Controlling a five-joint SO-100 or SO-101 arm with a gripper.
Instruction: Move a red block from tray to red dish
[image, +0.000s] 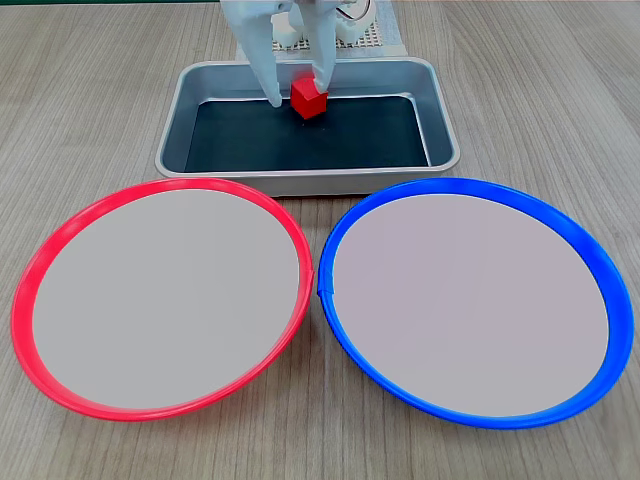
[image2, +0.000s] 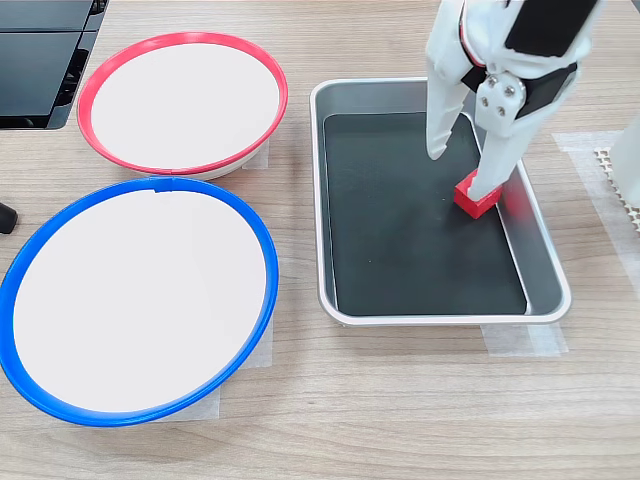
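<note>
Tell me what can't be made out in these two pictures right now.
- Red block: in the second exterior view a gripper finger covers its top; whether they touch is unclear.
- Gripper: in the first exterior view the top edge cuts off its upper part and the whole arm.
- Tray: in the first exterior view the gripper hides part of its far wall.

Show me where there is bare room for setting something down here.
Both plates are bare: the red dish and the blue dish. The tray floor is free except its far-right corner in the second exterior view, crowded by the gripper and red block.
</note>
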